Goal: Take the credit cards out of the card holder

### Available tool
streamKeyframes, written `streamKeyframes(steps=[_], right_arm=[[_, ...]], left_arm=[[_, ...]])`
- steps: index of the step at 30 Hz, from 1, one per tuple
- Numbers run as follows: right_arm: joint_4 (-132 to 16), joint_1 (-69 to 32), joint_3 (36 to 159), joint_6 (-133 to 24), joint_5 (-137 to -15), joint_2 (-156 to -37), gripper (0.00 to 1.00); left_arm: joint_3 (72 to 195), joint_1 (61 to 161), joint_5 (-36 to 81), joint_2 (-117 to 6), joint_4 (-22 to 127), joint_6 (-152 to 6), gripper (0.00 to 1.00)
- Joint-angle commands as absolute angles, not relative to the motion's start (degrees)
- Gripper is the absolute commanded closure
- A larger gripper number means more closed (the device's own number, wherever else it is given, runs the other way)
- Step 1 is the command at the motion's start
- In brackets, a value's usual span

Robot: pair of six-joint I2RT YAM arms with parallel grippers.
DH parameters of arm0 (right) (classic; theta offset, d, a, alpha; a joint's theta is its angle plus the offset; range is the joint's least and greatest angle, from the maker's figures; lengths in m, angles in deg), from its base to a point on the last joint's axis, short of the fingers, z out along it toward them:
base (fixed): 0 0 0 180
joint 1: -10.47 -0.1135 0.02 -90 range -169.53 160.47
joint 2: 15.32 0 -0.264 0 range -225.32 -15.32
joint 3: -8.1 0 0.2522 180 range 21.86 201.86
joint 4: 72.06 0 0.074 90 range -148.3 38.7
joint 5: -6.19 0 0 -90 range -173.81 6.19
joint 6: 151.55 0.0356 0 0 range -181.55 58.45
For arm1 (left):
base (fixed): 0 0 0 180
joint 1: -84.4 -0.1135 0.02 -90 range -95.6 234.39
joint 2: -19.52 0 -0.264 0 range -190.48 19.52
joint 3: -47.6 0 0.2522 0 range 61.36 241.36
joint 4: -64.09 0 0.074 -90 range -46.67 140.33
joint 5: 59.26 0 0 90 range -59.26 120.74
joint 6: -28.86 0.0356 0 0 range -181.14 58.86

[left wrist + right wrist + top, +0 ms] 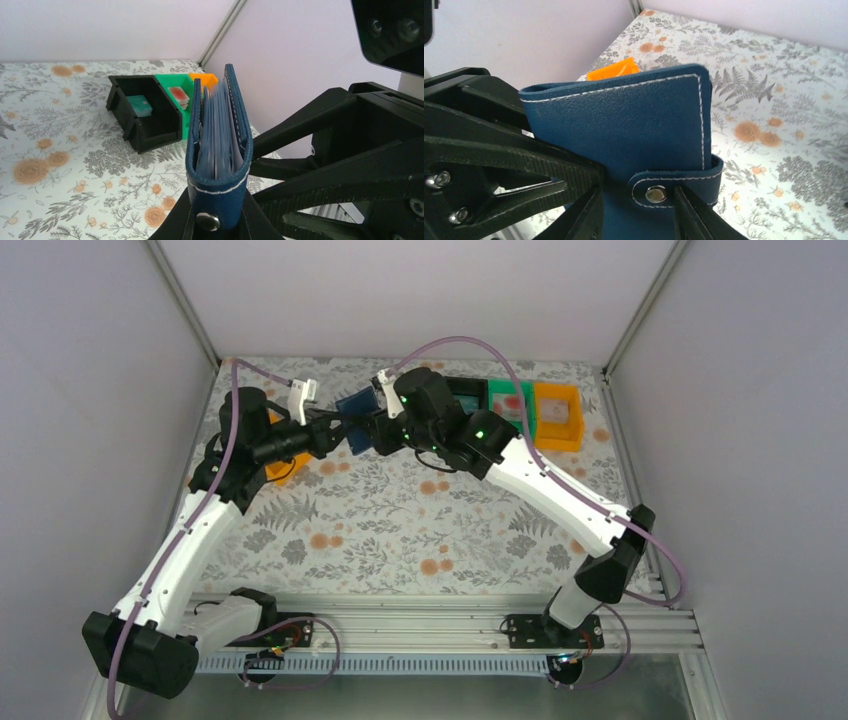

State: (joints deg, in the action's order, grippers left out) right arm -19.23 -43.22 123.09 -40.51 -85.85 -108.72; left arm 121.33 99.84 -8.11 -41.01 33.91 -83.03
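The navy card holder [353,420] hangs in the air above the back of the table, folded, its tab snapped closed. My left gripper [217,220] is shut on its spine end, and pale sleeve edges show inside the card holder [220,150]. My right gripper [636,200] stands open against the holder's flat face [624,125], one finger on each side of the snap tab [656,194]. A teal credit card [137,106] lies in the black bin and a red credit card [178,95] in the green bin. Whether cards sit inside the holder I cannot tell.
The black bin [462,388], green bin [508,402] and orange bin [557,416] stand in a row at the back right. Another orange bin [283,468] lies partly under my left arm. White walls close three sides of the floral table [420,530].
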Motion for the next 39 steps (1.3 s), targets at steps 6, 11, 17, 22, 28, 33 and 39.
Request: streamKeyframes(steps=[6,11,17,22,28,33,39], right_arm=[[-20.22,-43.67,126.04,-40.49,-89.4,-110.17,0.66],[-17.73,-43.76,127.42,-40.97,-91.56,-113.9,0.69],[-15.41,-44.01,127.51,-41.53,-93.54,-115.48,0.69],[-13.66,-45.02,127.95,-42.01,-96.17,-116.89,0.69],[-12.14,-45.38,128.04,-42.73,-99.74,-118.3,0.8],[-11.17,-45.36,127.57,-43.42,-103.06,-118.51,0.96],[-10.23,-42.24,123.5,-44.34,-107.05,-115.58,0.96]], left_arm=[[120.39,99.85,-11.84,-40.08,38.17,-84.31,0.98],[120.59,99.79,-11.78,-40.13,38.05,-84.08,0.98],[120.68,99.82,-11.73,-40.26,38.12,-83.9,0.98],[120.6,99.85,-11.8,-40.55,38.29,-83.98,0.98],[120.44,99.84,-11.89,-40.77,38.4,-83.94,0.98],[120.54,99.82,-11.89,-40.79,38.34,-83.81,0.98],[120.34,99.85,-11.18,-40.57,37.51,-83.02,0.98]])
